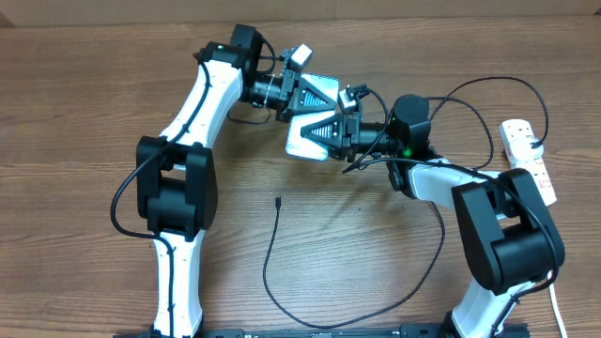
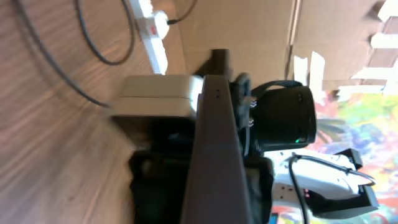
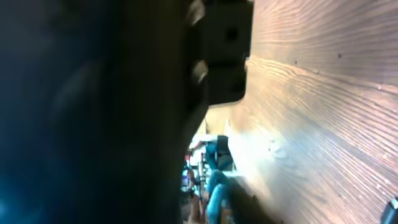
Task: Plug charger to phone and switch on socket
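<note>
Roughly centre, the phone (image 1: 321,91), a pale teal-and-white slab, sits tilted between both claws. Left claw (image 1: 299,101) is pinched together on its end. Right claw (image 1: 343,127) covers its middle; can't tell if it's apart. Thin black charger (image 1: 267,263) lies loose on the table (image 1: 75,113), with the white socket (image 1: 531,164) far right.

Robotics lab bench setup: pale wood-grain laminate table (image 1: 75,188) carries two white-and-black jointed robot arms (image 1: 192,113). Backdrop is a brown cardboard panel (image 2: 249,31) patched with white tape strips (image 2: 379,40).
</note>
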